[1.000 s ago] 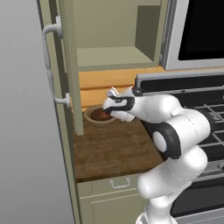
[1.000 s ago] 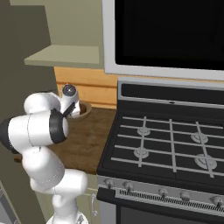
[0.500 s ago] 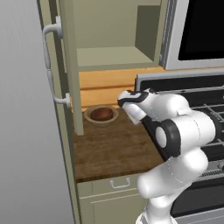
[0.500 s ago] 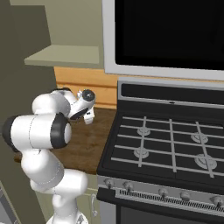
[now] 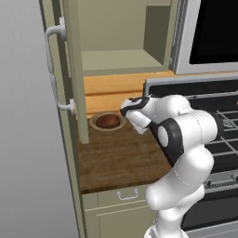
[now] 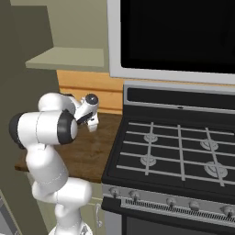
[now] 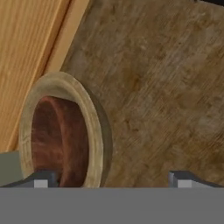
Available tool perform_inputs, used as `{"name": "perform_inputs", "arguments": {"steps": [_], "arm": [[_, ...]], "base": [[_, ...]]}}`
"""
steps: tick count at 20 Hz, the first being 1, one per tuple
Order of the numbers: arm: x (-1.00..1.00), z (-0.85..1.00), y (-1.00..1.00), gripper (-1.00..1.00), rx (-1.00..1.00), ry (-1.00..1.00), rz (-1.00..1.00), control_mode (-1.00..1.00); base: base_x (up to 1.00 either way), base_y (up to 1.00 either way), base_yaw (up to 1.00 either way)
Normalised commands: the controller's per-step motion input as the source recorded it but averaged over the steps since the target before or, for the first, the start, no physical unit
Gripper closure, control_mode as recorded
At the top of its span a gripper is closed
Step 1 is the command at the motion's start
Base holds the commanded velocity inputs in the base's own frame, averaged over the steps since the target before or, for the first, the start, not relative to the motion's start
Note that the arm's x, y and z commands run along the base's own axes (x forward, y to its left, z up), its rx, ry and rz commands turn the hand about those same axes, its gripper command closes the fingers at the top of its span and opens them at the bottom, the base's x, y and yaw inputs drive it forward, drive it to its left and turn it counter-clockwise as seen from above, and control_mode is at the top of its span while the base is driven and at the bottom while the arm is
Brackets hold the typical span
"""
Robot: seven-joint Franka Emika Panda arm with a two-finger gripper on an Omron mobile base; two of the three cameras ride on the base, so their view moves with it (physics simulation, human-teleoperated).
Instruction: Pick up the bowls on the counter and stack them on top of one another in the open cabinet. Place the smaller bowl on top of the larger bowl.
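The pincer (image 5: 129,108) is just above the bowls' rim and hangs open, empty. The smaller bowl (image 5: 108,121) lies tipped in the larger bowl (image 5: 95,124) on the worktop (image 5: 121,158), not in the cabinet (image 5: 121,60). The open door (image 5: 74,69) stands just left; the stove (image 6: 179,151) lies right.

the small dark reddish-brown bowl (image 5: 108,121) lies tipped on its side inside the wider light tan bowl (image 5: 95,124), both on the dark wood counter (image 5: 121,158) near the back wall, below the open cabinet (image 5: 118,60) shelf.
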Motion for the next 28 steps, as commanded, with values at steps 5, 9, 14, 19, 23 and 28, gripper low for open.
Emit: {"name": "perform_inputs", "arguments": {"steps": [5, 9, 14, 19, 23, 28], "arm": [[0.35, -0.27, 0.05, -1.0, -0.02, 0.0, 0.0, -1.0], [0.26, -0.24, 0.24, -1.0, -0.02, 0.0, 0.0, -1.0], [0.19, -0.31, 0.24, -1.0, 0.0, 0.0, 0.0, -1.0], [0.22, -0.42, 0.22, -1.0, -0.01, 0.01, 0.0, -1.0], [0.21, -0.39, 0.2, -1.0, -0.02, 0.0, 0.0, -1.0], [0.25, -0.39, 0.29, 1.0, -0.05, 0.0, 0.0, -1.0]], "base": [[0.0, 0.0, 0.0], [0.0, 0.0, 0.0], [0.0, 0.0, 0.0], [0.0, 0.0, 0.0], [0.0, 0.0, 0.0], [0.0, 0.0, 0.0]]}}
